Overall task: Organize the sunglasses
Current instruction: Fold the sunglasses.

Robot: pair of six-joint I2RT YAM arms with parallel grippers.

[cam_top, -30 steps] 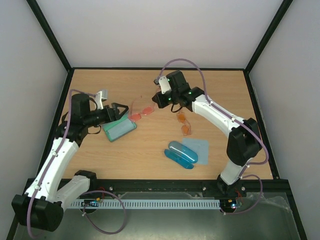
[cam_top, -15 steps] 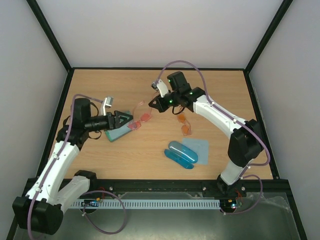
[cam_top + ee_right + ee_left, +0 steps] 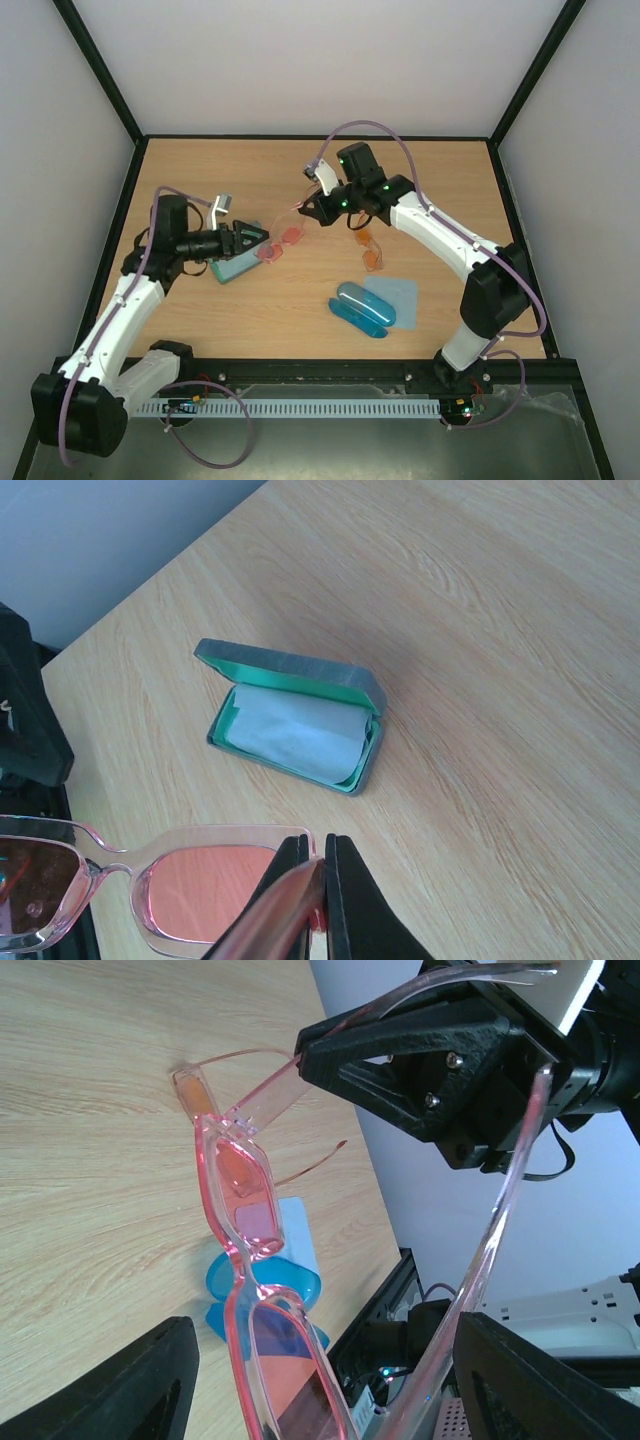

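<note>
The red-pink sunglasses [image 3: 281, 243] hang in the air between both arms, temples unfolded. My right gripper [image 3: 308, 207] is shut on one temple near the hinge; in the right wrist view the fingertips [image 3: 318, 895] pinch the temple beside a pink lens [image 3: 205, 880]. My left gripper [image 3: 256, 240] is open, its two fingers on either side of the frame front [image 3: 250, 1290] without clearly touching it. The orange sunglasses [image 3: 370, 249] lie on the table right of centre, also seen as an orange frame [image 3: 195, 1092] past the pink pair.
An open green case [image 3: 295, 725] with a pale blue cloth inside sits on the table, partly under my left gripper [image 3: 233, 268]. A blue case [image 3: 362, 308] and a pale blue cloth [image 3: 396, 293] lie at the front right. Black frame rails border the table.
My left gripper has moved right until its fingers flank the pink sunglasses. My right gripper has shifted slightly with the glasses in its grip.
</note>
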